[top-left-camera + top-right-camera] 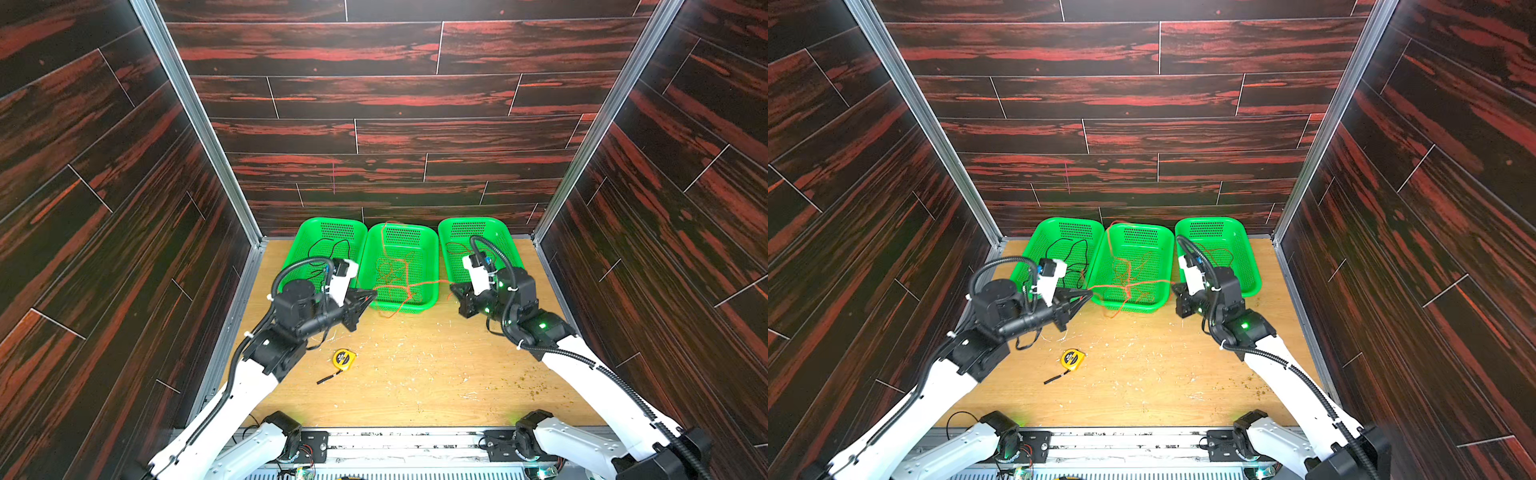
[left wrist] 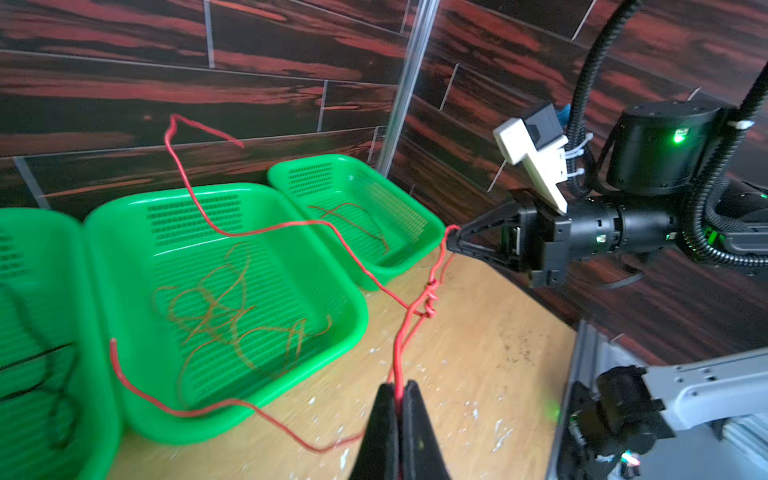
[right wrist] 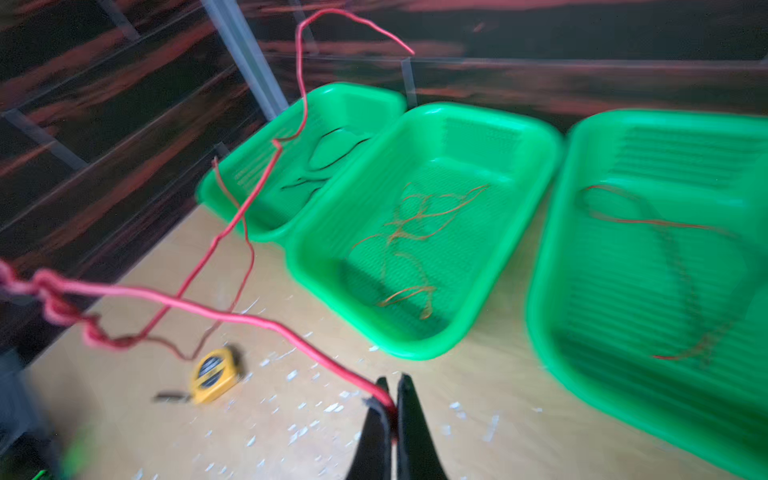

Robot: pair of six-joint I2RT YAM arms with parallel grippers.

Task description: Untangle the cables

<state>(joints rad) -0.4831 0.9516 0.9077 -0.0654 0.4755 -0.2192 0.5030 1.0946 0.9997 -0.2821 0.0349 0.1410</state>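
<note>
In both top views the left gripper (image 1: 372, 296) (image 1: 1090, 293) sits just left of the front corner of the middle basket (image 1: 434, 257), and the right gripper (image 1: 453, 286) (image 1: 1175, 286) just right of it. Each is clamped on the red cable (image 1: 428, 283) (image 1: 1150, 284), which runs between them across the front of the middle basket, with a knot partway along and loose ends hanging off. The orange cable (image 1: 395, 270) lies coiled inside the middle basket. The black cable (image 1: 328, 243) lies in the left basket (image 1: 307, 226) beside it, and a thin reddish cable (image 1: 457, 249) in the right basket (image 1: 505, 226). A tape measure (image 1: 344, 359) lies on the table in front of the middle basket, toward the left arm.

In the left wrist view, the left gripper (image 2: 397, 390) is pinched tight on the red cable (image 2: 399, 353). The cable rises to a knot (image 2: 430, 299) in the air beside the middle basket (image 2: 361, 316), then on to the right gripper (image 2: 453, 241), whose tips meet on it. One end arcs high over the basket.

The right wrist view is blurred. The right gripper (image 3: 392, 395) is closed on the red cable (image 3: 249, 318), the knot (image 3: 62, 307) hangs beside the middle basket (image 3: 419, 355), and the orange cable (image 3: 424, 216) lies inside that basket.
</note>
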